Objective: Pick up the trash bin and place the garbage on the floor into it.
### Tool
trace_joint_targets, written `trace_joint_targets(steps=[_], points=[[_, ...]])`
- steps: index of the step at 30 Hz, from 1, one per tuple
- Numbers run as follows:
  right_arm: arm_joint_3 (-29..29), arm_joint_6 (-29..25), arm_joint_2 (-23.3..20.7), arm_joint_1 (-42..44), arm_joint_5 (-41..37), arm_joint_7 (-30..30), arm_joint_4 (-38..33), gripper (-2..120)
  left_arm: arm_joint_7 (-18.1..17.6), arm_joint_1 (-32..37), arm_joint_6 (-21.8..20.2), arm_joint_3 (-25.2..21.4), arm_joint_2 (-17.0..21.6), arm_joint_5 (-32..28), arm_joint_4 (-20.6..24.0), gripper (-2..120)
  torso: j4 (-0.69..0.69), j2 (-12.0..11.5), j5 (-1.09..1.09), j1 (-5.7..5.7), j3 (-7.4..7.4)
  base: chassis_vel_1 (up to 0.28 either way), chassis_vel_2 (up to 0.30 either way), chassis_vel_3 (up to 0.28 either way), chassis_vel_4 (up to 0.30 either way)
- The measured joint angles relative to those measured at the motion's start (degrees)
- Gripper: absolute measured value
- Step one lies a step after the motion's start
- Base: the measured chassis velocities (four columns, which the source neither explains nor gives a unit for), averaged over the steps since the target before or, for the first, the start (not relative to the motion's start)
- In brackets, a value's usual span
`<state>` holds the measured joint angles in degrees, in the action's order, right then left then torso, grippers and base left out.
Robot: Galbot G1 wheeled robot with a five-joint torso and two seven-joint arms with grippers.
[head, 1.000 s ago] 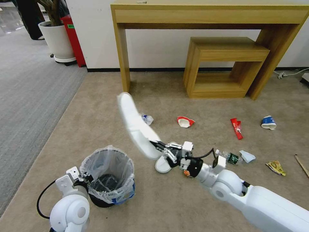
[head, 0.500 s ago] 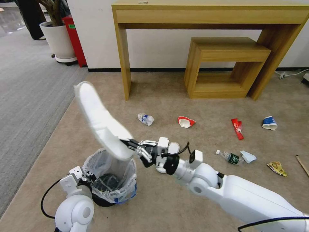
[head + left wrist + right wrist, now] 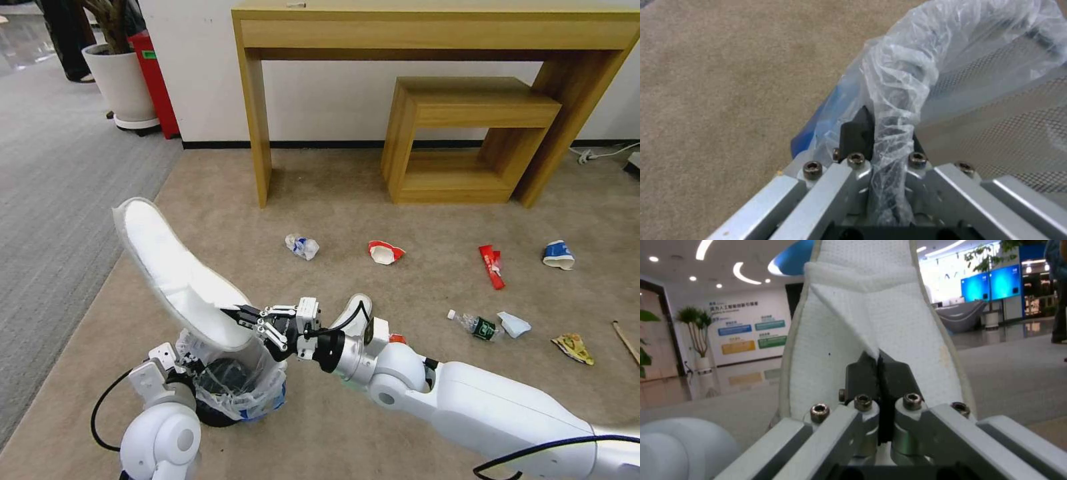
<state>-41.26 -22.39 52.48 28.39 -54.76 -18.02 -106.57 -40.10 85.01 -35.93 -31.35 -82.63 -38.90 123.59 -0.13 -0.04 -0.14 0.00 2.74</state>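
1. Small round trash bin [image 3: 237, 387] lined with crinkly translucent white plastic bag, blue patch at its lower side. We find it low on the robot's left, on the beige-brown short-pile carpet floor [image 3: 373, 200].

2. Left gripper [image 3: 180, 363], at the bin's near-left rim. In the left wrist view we see its fingers [image 3: 857, 131] clamped together on the rim, bag plastic [image 3: 907, 76] bunched between them.

3. Right gripper [image 3: 241, 316], reaching in from the right, above the bin's mouth. Its black fingers [image 3: 880, 373] are pressed tight on the edge of 1 white textured slipper [image 3: 175, 270], which slants up and away to the left over the bin.

4. Second white slipper [image 3: 353, 313], on the carpet behind the right wrist, partly hidden by it.

5. Litter on the carpet, left to right:
- 1 crumpled blue-white wrapper [image 3: 302, 246]
- 1 crushed red-white paper cup [image 3: 384, 252]
- 1 red wrapper [image 3: 491, 265]
- 1 small bottle with dark label [image 3: 475, 325], white tissue [image 3: 513, 324] just beside it
- 1 crushed blue-white paper cup [image 3: 557, 254]
- 1 yellow wrapper [image 3: 572, 347]
- 1 wooden stick [image 3: 625, 342] at the right edge

6. Light wooden desk [image 3: 433, 30] against the wall, with a lower wooden stool [image 3: 467, 107] under it.
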Motion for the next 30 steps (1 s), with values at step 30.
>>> trace_joint_targets(steps=[30], points=[[-2.4, -1.8, 1.3, 0.1, 1.3, 0.3, 3.4, 0, -1.6, 1.2, -1.3, -3.3, 2.3, -5.9, 5.9, 1, 0.01, 0.0, 0.02, 0.01, 0.00, 0.000, 0.000, 0.000, 0.000]])
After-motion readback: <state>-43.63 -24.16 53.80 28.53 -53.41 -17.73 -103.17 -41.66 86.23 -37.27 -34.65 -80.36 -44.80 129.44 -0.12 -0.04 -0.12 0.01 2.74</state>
